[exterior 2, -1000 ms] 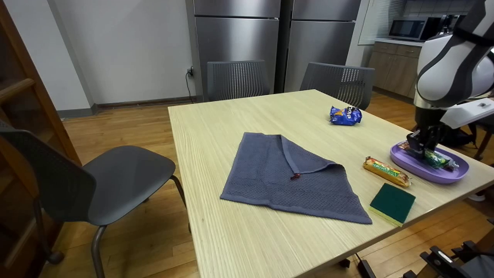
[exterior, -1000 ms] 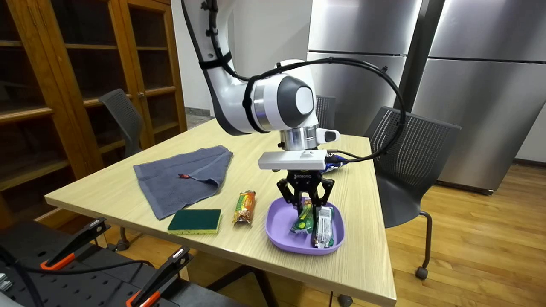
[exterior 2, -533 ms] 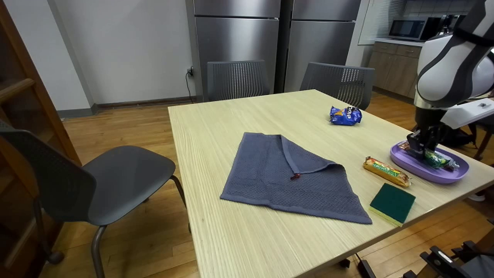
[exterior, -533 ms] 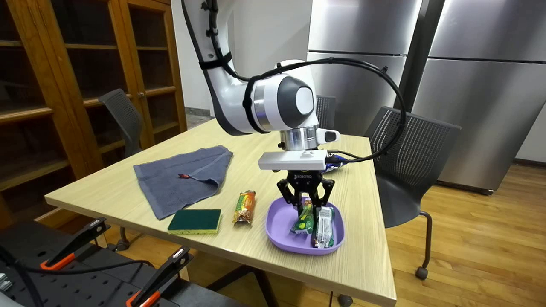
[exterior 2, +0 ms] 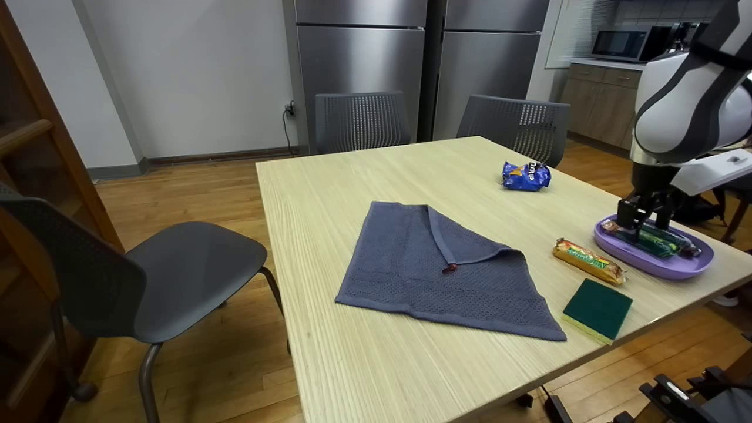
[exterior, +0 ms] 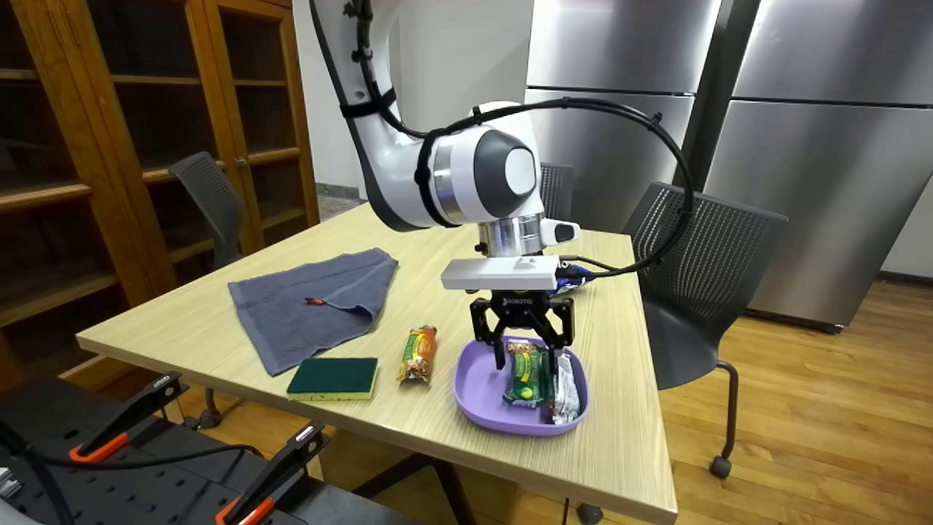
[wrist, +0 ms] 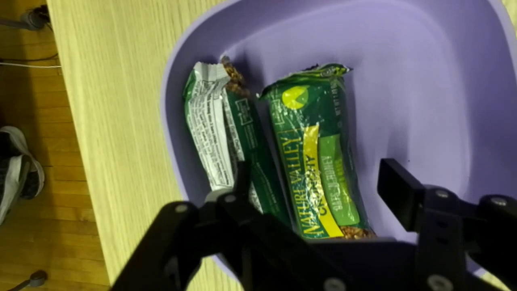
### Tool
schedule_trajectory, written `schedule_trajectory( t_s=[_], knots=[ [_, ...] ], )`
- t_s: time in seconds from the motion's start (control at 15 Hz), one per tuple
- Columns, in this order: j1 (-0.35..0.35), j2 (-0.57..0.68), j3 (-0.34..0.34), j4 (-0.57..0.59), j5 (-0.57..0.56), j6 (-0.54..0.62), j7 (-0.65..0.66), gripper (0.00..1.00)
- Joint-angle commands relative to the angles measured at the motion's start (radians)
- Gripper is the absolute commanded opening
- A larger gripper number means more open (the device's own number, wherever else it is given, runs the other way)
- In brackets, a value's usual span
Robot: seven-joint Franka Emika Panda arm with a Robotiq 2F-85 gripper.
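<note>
My gripper (exterior: 527, 364) is open, pointing down into a purple bowl (exterior: 477, 397) near the table's corner. A green granola bar (exterior: 523, 383) lies in the bowl between my spread fingers. In the wrist view, this green bar (wrist: 315, 161) lies face up, with room between it and the right finger. A second bar, green with a white label (wrist: 212, 125), lies beside it along the bowl's wall, partly behind the left finger. I cannot tell whether that finger touches it. This white-labelled bar (exterior: 565, 394) looks tilted on its side in an exterior view.
An orange-yellow bar (exterior: 418, 354) and a green-yellow sponge (exterior: 333, 378) lie beside the bowl. A grey-blue towel (exterior 2: 435, 270) with a small red tag lies farther off. A blue snack bag (exterior 2: 526, 176) lies toward the back. Grey chairs (exterior: 700, 284) stand around the table.
My fingers have spread apart and let go of the green bar, which now lies flatter in the bowl. The white-labelled bar has shifted and tilted toward the wall. The arm stays in place.
</note>
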Motion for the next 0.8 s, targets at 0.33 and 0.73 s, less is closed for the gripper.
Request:
schedule_trajectory(
  t_s=[0.33, 0.73],
  knots=[
    [-0.054, -0.086, 0.069, -0.031, 0.03, -0.026, -0.079, 1.0],
    [-0.091, -0.132, 0.15, -0.059, 0.096, -0.041, -0.14, 1.0]
  ],
)
